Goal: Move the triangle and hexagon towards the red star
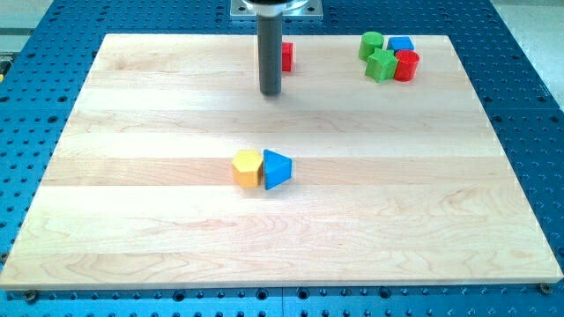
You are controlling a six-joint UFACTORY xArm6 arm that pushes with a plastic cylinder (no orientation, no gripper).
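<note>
A yellow hexagon block (pixel 247 167) and a blue triangle block (pixel 277 169) sit side by side, touching, near the middle of the wooden board (pixel 132 220). A red block (pixel 286 56), partly hidden behind the rod, lies near the view's top centre; its shape cannot be made out. My tip (pixel 270 92) is just below and left of that red block, well above the hexagon and triangle in the view.
A cluster at the view's top right holds a green cylinder (pixel 372 43), a blue block (pixel 401 44), a green star-like block (pixel 382 65) and a red cylinder (pixel 406 65). Blue perforated table surrounds the board.
</note>
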